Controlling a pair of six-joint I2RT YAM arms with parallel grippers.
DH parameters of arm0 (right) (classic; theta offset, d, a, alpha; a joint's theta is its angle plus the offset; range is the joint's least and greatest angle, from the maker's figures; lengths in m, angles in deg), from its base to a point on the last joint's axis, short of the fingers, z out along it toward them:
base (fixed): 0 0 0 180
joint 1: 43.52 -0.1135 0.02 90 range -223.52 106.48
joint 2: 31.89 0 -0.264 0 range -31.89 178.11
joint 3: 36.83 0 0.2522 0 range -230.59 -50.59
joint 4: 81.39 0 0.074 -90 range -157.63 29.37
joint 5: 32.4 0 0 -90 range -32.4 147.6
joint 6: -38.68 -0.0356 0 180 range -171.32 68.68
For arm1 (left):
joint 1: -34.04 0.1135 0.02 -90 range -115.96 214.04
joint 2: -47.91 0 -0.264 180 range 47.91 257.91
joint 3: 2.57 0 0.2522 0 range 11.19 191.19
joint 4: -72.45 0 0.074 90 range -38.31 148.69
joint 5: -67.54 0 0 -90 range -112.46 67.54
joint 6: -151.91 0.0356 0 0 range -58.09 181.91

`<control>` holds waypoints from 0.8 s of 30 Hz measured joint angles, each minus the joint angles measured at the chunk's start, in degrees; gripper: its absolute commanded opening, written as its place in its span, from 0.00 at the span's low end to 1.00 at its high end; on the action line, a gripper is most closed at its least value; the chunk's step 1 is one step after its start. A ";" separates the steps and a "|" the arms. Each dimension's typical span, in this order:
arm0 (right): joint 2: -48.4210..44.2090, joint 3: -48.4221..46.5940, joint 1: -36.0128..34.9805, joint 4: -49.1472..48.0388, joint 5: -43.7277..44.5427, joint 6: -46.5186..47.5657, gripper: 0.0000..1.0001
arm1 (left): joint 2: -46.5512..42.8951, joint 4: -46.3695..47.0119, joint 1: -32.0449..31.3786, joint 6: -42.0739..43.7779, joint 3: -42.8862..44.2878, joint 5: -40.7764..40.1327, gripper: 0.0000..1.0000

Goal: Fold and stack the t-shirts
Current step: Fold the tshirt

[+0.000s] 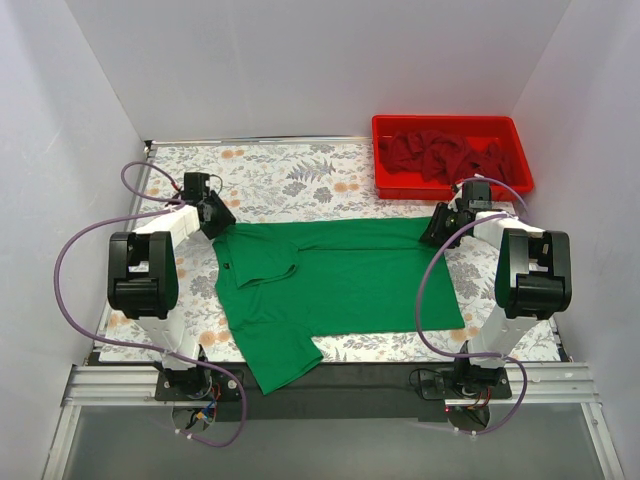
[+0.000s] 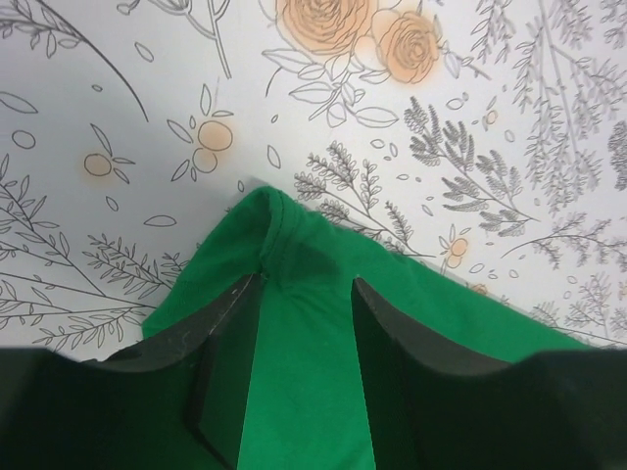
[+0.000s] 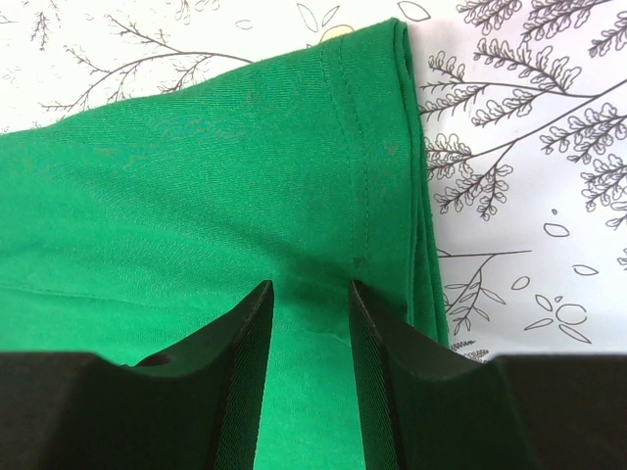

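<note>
Broadly, a flower-printed table (image 1: 300,175) is seen, with a green t-shirt (image 1: 340,285) spread flat across its middle, collar to the left. One sleeve appears folded inward and the other is draped past the near edge. A red bin (image 1: 377,160) at the far right corner is filled with crumpled dark red t-shirts (image 1: 445,155), whose number cannot be made out. The left gripper (image 2: 306,279) is set at the green shirt's far left corner, and the right gripper (image 3: 312,286) at its far right hem corner. Both are held apart with green cloth showing in the gaps. The finger bases are cut off.
</note>
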 measured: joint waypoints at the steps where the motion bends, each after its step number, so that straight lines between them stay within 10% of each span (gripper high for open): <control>1: 0.00 0.00 0.02 0.00 -0.07 0.11 0.38 | -0.13 0.07 0.07 -0.02 0.15 0.24 0.40; 24: 9.05 -11.89 0.48 0.28 1.90 0.68 0.38 | 13.46 3.28 0.04 -2.36 13.14 7.15 0.41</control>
